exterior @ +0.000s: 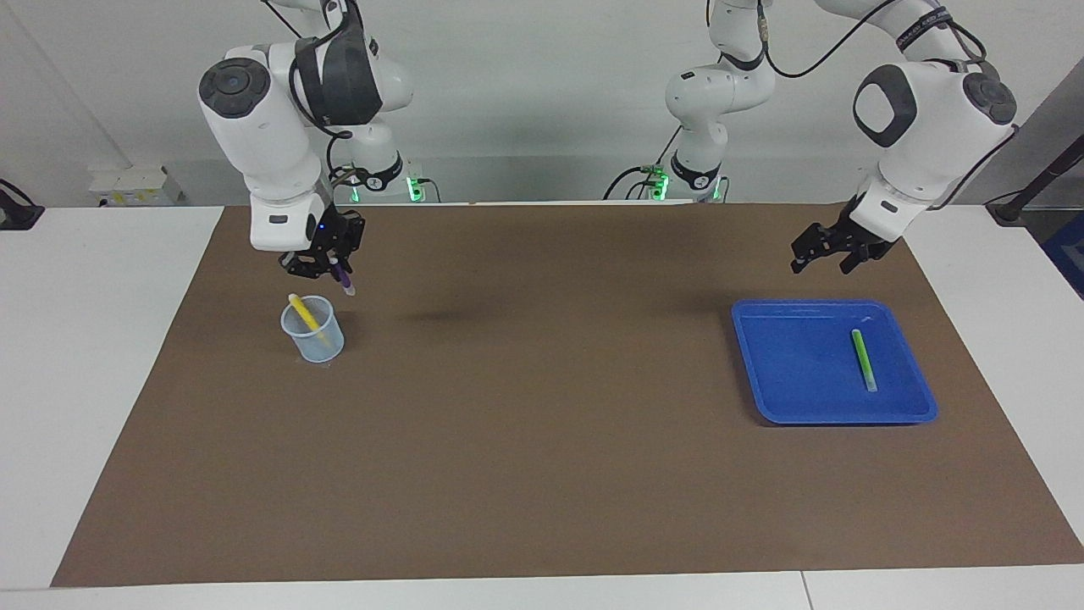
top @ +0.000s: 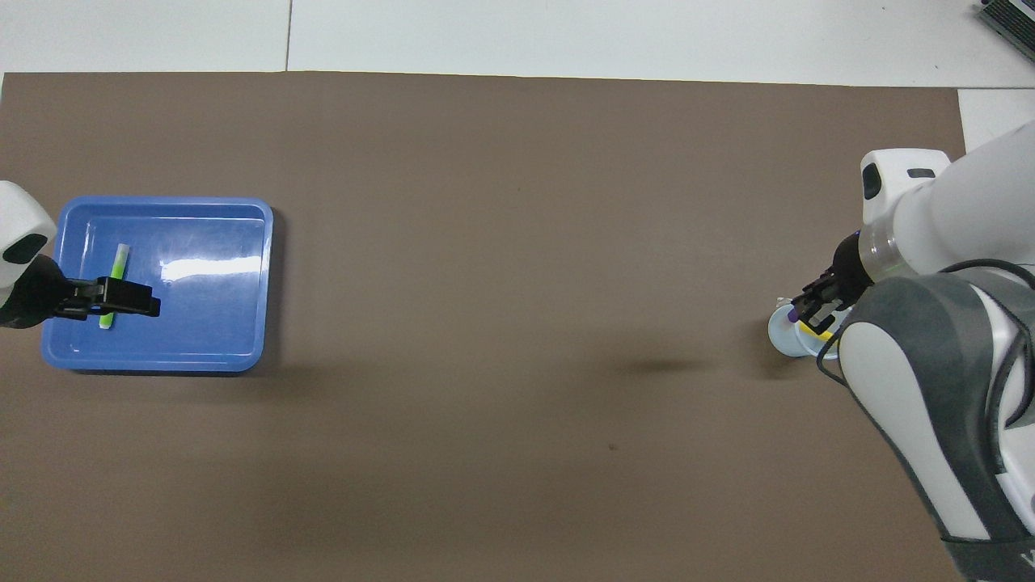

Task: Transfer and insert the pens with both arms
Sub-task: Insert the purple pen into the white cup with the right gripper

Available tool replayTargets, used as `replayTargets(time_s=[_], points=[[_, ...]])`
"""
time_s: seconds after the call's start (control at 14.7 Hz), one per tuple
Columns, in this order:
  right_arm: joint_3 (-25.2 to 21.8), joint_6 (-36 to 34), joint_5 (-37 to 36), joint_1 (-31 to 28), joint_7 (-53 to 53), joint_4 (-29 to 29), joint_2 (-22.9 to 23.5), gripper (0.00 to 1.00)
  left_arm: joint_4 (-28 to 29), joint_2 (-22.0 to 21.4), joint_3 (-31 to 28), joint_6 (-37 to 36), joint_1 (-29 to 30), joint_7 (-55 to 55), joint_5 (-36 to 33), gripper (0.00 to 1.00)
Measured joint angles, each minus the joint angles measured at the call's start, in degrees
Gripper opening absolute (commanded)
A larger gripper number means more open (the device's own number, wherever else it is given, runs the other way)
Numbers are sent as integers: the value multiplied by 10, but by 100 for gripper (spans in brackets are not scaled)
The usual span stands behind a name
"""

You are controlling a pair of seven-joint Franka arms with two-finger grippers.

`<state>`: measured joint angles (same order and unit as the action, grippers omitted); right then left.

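Purple pen (exterior: 345, 277) in right gripper (exterior: 326, 264), tilted just above cup (exterior: 313, 332).

I can read no text, label, brand or number anywhere; lettering on my arm's cable strap is too small to make out.

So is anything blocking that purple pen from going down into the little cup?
Nothing visible blocks it. The right end effector holds the purple pen tip down just above the clear cup. The yellow pen already leans inside, but the mouth looks partly free. The left end effector moves open above the blue tray.
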<state>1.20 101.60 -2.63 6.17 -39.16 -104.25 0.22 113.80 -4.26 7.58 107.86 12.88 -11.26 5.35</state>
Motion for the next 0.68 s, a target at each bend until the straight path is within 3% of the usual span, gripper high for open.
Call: replayTargets(time_s=[0.48, 0.68], points=[[-1, 134, -14, -39, -111, -71, 1, 0, 24, 61, -1, 120, 37, -136, -62, 100], [-1, 149, -14, -45, -136, -90, -2, 0, 24, 85, 0, 150, 46, -156, -63, 100]])
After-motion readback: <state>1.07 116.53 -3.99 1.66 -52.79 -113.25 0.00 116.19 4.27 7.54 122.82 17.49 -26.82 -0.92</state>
